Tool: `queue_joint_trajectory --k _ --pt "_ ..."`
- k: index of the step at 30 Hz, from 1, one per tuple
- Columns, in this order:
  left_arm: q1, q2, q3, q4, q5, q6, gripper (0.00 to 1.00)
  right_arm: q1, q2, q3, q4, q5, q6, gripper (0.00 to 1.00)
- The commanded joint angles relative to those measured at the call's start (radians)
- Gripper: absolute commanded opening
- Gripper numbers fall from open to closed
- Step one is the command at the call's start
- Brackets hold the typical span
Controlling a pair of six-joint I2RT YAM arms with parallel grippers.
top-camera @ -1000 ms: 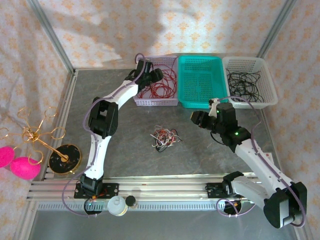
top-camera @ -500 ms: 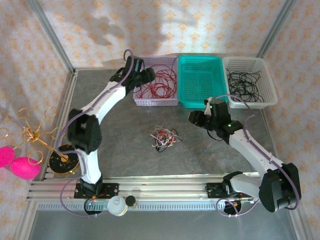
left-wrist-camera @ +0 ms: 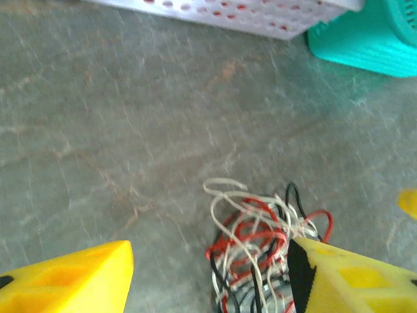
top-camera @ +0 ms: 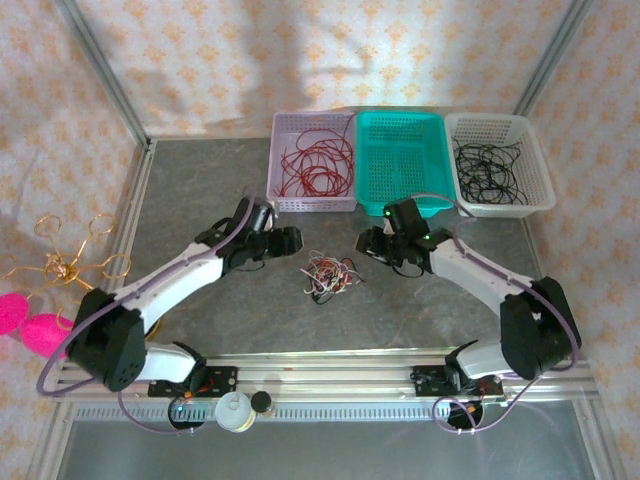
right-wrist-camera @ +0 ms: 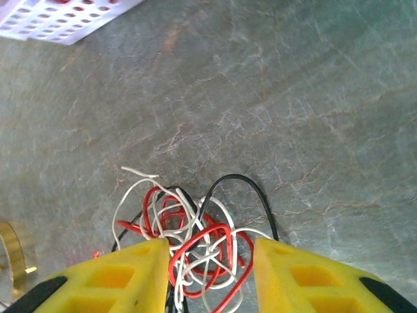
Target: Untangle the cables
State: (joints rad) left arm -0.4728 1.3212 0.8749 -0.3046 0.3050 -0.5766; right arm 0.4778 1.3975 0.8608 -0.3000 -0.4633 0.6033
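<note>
The left arm had swung from the baskets toward the middle of the table [top-camera: 200, 180], and the right arm had moved only a little. The left gripper [top-camera: 285, 243] had been over the lilac basket [top-camera: 312, 205], and the right gripper [top-camera: 372, 245] had been near the teal basket [top-camera: 365, 165].

The bundle of cables [top-camera: 330, 275] lay near the middle of the table, a bit toward the near edge, between the two grippers. The left gripper [left-wrist-camera: 208, 261] was partly open and held nothing, with the bundle [left-wrist-camera: 260, 248] just beside one finger. The right gripper [right-wrist-camera: 210, 248] was about half open, and the bundle [right-wrist-camera: 189, 241] showed in the gap, but it did not look pinched.

Some work looked done. Loose red cables [top-camera: 318, 165] lay in the lilac basket, and loose black cables [top-camera: 487, 165] lay in the white basket [top-camera: 500, 205]. The teal basket held no cables. The red, white and black strands in the bundle were all wound together, so that part was left to do.

All three baskets stood along the far edge. A gold wire stand [top-camera: 75, 268] and pink balls [top-camera: 40, 335] sat past the left edge, well apart. Nothing blocked the way to the bundle.
</note>
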Motion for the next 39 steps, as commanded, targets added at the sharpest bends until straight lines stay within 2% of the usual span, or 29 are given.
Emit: queue_joint_trajectory --k 1,7,11,16,22,28,30,39 --pt "-0.006 -0.084 -0.053 0.08 0.027 -0.05 0.64 0.021 0.004 0.018 -0.017 -0.014 0.201 0.4" --pt "-0.011 -0.205 -0.109 0.076 0.03 -0.072 0.61 0.039 0.059 -0.016 0.021 -0.035 0.427 0.41" --pt "-0.01 -0.282 -0.165 0.081 0.008 -0.085 0.61 0.047 0.077 -0.017 0.014 -0.06 0.599 0.48" --pt "-0.011 -0.315 -0.192 0.108 0.029 -0.098 0.61 0.068 0.066 -0.037 0.045 -0.052 0.752 0.51" --pt "-0.011 -0.294 -0.172 0.107 0.036 -0.065 0.61 0.09 0.117 0.003 0.007 -0.019 0.826 0.48" --pt "-0.01 -0.281 -0.163 0.108 0.037 -0.054 0.61 0.107 0.164 0.0 0.062 -0.018 0.884 0.47" --pt "-0.011 -0.283 -0.164 0.105 0.037 -0.053 0.61 0.108 0.173 -0.009 0.086 -0.021 0.897 0.44" --pt "-0.01 -0.283 -0.139 0.068 0.022 -0.037 0.61 0.11 0.148 0.022 0.021 0.058 0.844 0.05"
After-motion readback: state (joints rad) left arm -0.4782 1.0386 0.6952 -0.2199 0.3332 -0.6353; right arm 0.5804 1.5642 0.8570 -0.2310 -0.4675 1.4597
